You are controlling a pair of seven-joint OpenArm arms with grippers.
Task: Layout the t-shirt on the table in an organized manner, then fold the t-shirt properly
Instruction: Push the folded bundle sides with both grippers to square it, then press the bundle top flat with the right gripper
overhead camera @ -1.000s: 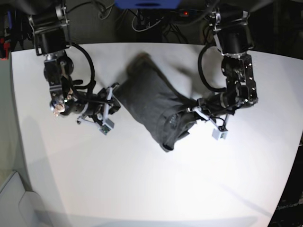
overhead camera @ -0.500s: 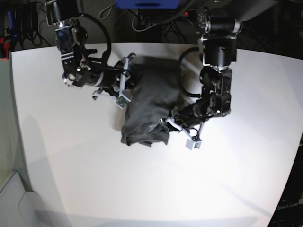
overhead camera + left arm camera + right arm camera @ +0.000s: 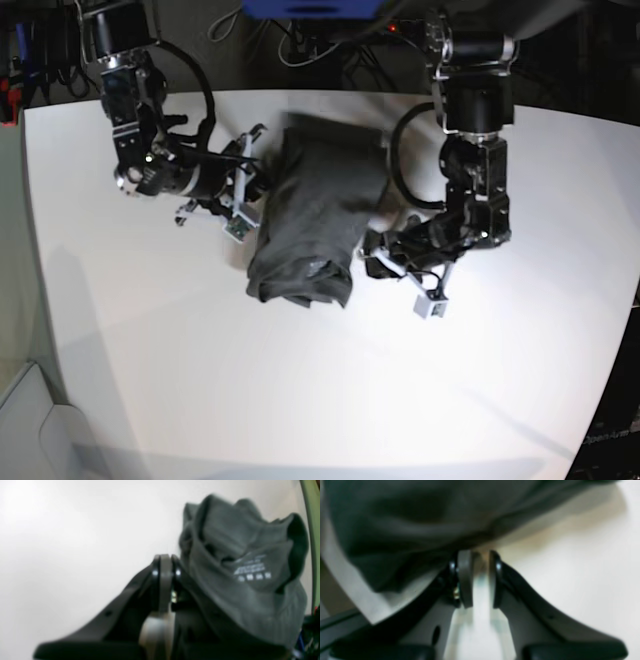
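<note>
White, smooth and wide, the curved-edged surface [image 3: 180, 380] fills the base view, with dark cabling behind its far edge. On it, near the middle, lies the charcoal-grey cloth t-shirt [image 3: 315, 225], bunched into a long wrinkled heap running from the far side toward the near side. Two black robot arms flank the heap. The left claw [image 3: 372, 255] sits at the shirt's edge, its jaws pressed together. The right claw [image 3: 248, 172] is just beside the opposite edge, jaws slightly apart with nothing between them.
</note>
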